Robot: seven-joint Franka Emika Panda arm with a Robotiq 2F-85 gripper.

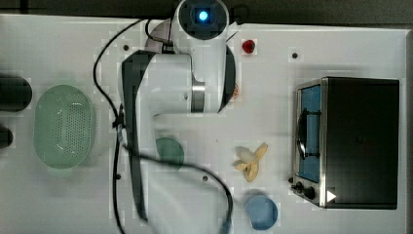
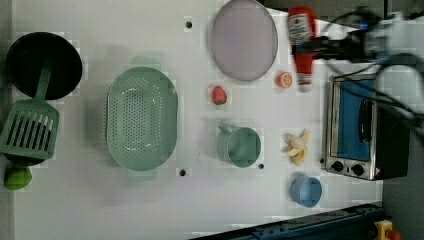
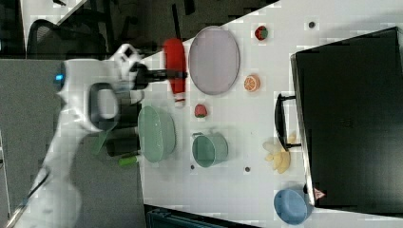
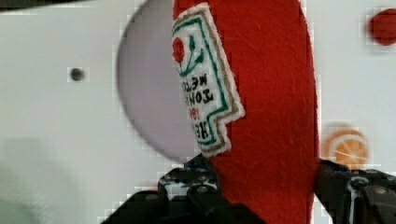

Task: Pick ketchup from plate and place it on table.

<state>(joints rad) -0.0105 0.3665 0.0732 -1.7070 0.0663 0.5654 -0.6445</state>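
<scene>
We see the gripper [image 4: 261,186] clamped across the middle of the ketchup [image 2: 302,45], its black fingers [image 4: 191,186] pressed to either side of the red body, so the bottle hangs in the air, clear of the plate [image 2: 243,40]. In the left view the bottle sits just beyond the plate's right rim, white cap pointing toward the orange slice [image 2: 284,79] and the toaster oven [image 2: 362,130]. In the right view it hangs off the plate's left edge, over the border of the table [image 3: 228,180]. The grip at mid-body, we judge, keeps the slim bottle balanced and its label facing the wrist camera. With the plate now bare, we read the pick as done and the placing still ahead; the white tabletop beside the plate looks the natural landing spot, provided the strawberry [image 2: 218,95] and orange slice are avoided.
</scene>
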